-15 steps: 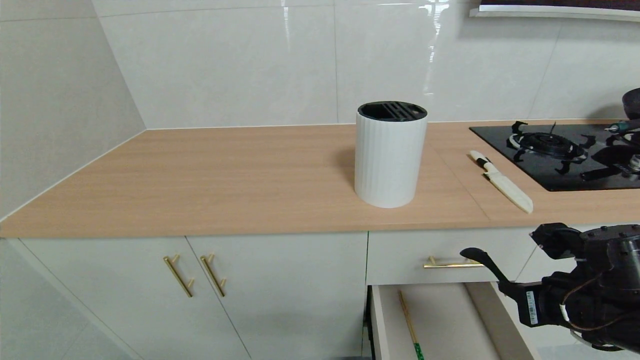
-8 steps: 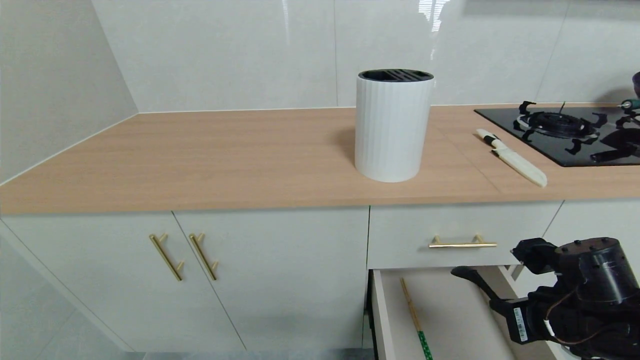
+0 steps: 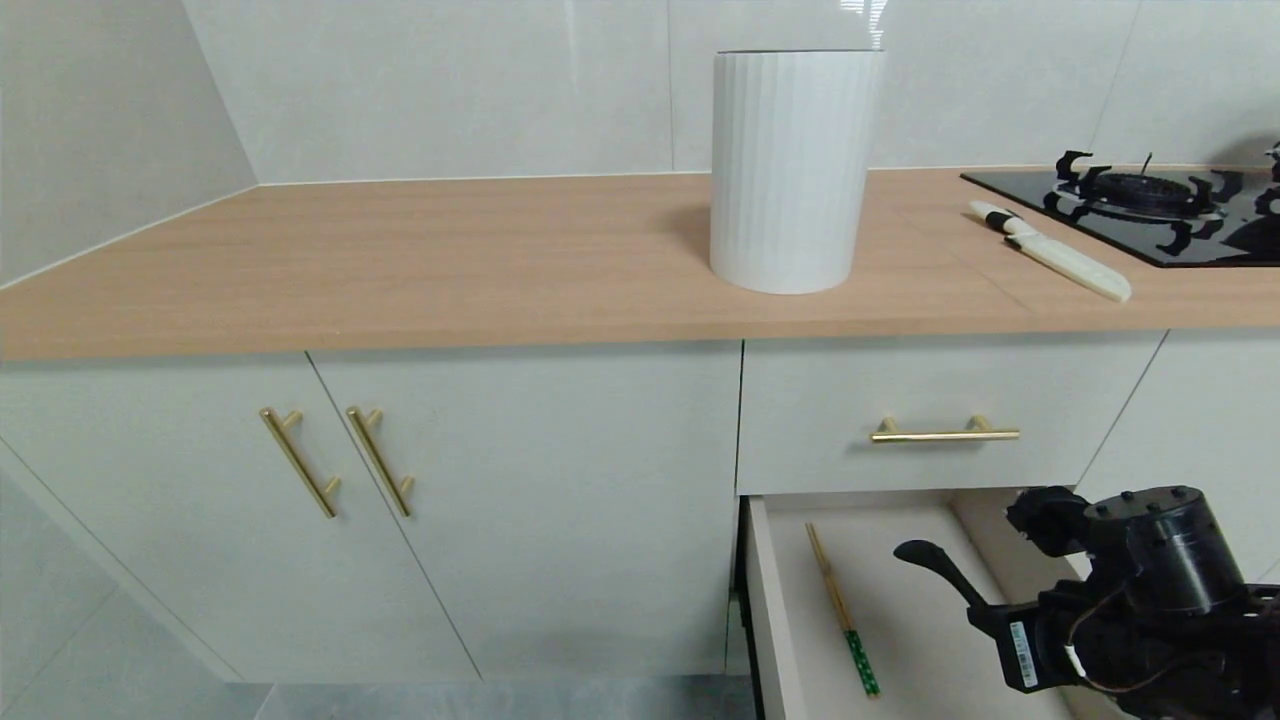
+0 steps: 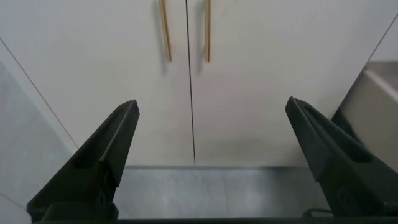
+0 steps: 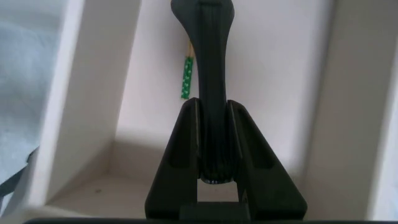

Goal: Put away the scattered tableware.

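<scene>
**Head view.** One countertop (image 3: 450,260) carries one white ribbed holder (image 3: 787,170), upright and set back from the front edge. One knife (image 3: 1052,264) lies flat between the holder and the gas hob (image 3: 1140,205), its tip near the front edge. Three gold handles (image 3: 298,462) show: two on the cabinet doors (image 3: 560,500) and one on the closed drawer (image 3: 850,395). Below it, one open drawer (image 3: 770,610) holds a pair of chopsticks (image 3: 842,612) lying close to its left wall. Bare drawer floor separates them from the black utensil (image 3: 935,565), which the right gripper (image 3: 988,615) holds above the drawer.

**Left wrist view.** The left gripper (image 4: 211,134) is spread wide with nothing between its fingers, facing the two cabinet doors low down.

**Right wrist view.** The fingers (image 5: 180,143) are clamped on the one black utensil. It sits between the drawer's side walls, with the chopsticks' green ends beyond it.
</scene>
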You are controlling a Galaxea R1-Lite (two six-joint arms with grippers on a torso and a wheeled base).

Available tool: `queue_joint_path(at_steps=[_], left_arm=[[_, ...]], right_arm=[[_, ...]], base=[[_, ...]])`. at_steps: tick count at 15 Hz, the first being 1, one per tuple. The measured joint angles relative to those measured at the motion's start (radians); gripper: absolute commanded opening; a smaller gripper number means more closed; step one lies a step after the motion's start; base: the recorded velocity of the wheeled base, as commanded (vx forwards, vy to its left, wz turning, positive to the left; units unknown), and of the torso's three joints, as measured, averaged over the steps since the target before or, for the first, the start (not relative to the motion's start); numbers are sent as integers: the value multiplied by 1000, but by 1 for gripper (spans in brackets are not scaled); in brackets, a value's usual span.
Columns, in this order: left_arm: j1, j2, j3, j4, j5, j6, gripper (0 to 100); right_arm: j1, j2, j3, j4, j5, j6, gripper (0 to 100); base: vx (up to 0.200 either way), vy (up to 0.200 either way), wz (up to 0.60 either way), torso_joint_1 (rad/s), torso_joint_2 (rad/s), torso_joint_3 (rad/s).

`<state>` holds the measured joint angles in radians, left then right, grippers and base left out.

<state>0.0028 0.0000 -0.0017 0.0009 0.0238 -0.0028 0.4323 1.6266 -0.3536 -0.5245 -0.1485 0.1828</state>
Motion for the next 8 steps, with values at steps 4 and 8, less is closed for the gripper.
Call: queue_joint_path(at_steps=[4, 8], left_arm=[[0, 0, 0, 0, 0, 0, 100], [0, 0, 0, -1, 0, 0, 100]], right_arm=[[0, 26, 1, -4, 0, -1, 0], [-2, 96, -10, -70, -12, 14, 0]], base=[[0, 0, 0, -47, 270, 195], [0, 0, 0, -4, 16, 10]])
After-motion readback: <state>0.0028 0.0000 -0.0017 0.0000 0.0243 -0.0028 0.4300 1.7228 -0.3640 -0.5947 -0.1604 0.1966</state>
